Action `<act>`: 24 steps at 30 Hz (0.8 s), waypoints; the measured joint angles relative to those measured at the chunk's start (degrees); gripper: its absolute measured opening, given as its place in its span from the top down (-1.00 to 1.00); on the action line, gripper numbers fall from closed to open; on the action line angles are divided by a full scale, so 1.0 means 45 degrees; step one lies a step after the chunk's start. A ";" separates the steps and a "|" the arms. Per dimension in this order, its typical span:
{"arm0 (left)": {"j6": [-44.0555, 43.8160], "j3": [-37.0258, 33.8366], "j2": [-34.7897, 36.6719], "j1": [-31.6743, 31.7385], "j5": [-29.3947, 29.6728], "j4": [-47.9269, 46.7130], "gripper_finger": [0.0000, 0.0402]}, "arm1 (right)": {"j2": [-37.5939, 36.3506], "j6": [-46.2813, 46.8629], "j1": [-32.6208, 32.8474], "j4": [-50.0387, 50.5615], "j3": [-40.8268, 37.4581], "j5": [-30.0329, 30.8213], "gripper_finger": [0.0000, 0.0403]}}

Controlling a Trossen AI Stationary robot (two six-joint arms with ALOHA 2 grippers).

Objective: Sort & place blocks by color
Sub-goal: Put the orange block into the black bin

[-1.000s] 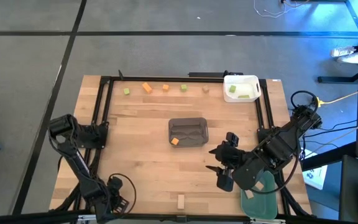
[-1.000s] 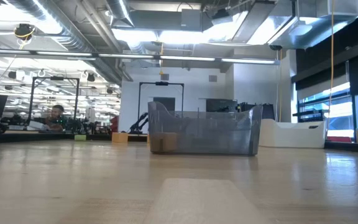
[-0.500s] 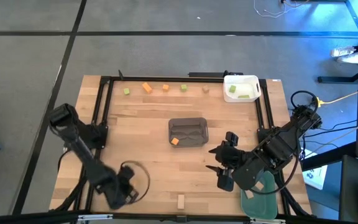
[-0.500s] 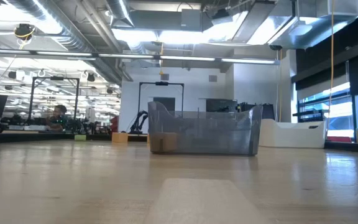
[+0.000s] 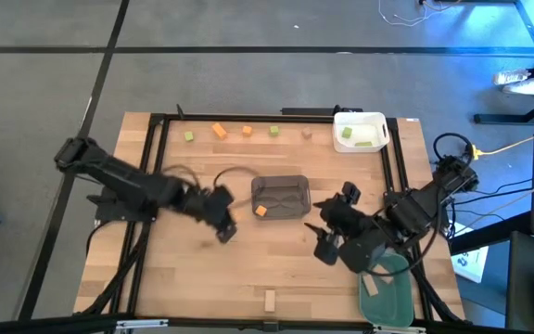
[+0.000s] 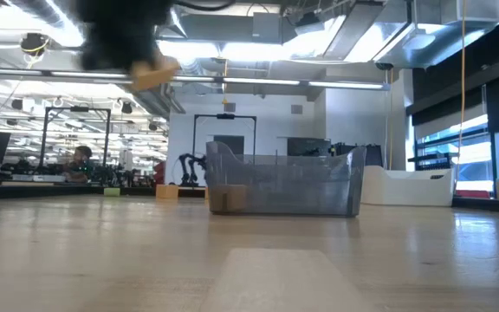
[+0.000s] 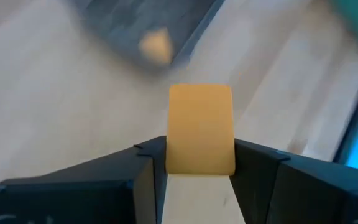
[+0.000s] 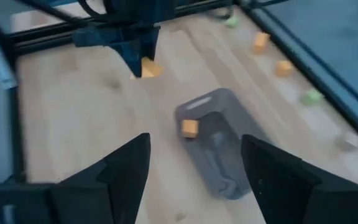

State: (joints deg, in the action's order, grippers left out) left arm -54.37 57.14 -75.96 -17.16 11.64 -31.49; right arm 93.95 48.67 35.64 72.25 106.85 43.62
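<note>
One orange block (image 7: 200, 129) pinched between the left claw (image 5: 222, 223) fingers, sticking out past the tips, lifted off the surface (image 5: 202, 269). Left claw hangs just left of the grey tray (image 5: 281, 196); in the low view the block rides high in the air.

Risk, my read: the arm looks blurred in the high view, so probably moving fast. Grip catches only the lower part of the block, so a sudden stop could twist or fling it. Release short of the tray wall and it lands on the wood or bounces off the rim. Another orange block (image 5: 260, 211) already sits in the tray's near-left corner, so a drop straight on top could knock either one out.

Nearest the front edge: a tan block (image 5: 269, 299) lying alone on the surface, well apart from both claws. Green tray (image 5: 385, 292) at the near-right corner, partly under the right arm. Right claw (image 5: 323, 239) spread wide, holding nothing, waiting right of the grey tray.

Far row along the back edge: green block (image 5: 189, 135), two orange ones (image 5: 219, 131), another green (image 5: 273, 132), a tan one (image 5: 307, 134). All well apart from both claws. White tray (image 5: 361, 119) at the far-right corner, green pieces (image 5: 358, 136) inside.
</note>
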 joint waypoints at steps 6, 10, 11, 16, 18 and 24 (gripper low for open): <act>0.3204 0.0015 -0.0576 0.3030 -0.2003 0.3172 0.44 | 0.0000 0.0490 -0.0710 0.1023 -0.0005 0.0307 -0.24; 0.3925 0.0005 -0.1634 0.4289 -0.2829 0.4087 0.44 | 0.0000 0.0250 -0.1192 0.1235 -0.0005 0.0315 -0.24; 0.3987 0.0010 -0.1993 0.4554 -0.3113 0.4514 0.44 | 0.0000 0.0147 -0.1289 0.1276 -0.0005 0.0320 -0.24; 0.4185 0.0007 -0.3475 0.5342 -0.4147 0.5818 0.44 | 0.0000 -0.0388 -0.1739 0.1308 -0.0005 0.0235 -0.24; 0.4220 0.0007 -0.3916 0.5494 -0.4238 0.6145 0.44 | 0.0005 -0.0558 -0.1868 0.1315 -0.0005 0.0228 -0.24; 0.4253 0.0007 -0.4845 0.5817 -0.4244 0.6195 0.44 | 0.0003 -0.0623 -0.2132 0.1359 -0.0005 0.0189 -0.24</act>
State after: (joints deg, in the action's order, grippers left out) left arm -35.24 57.18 -97.77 9.01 -7.46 -3.62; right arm 93.97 45.87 26.04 78.37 106.83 44.47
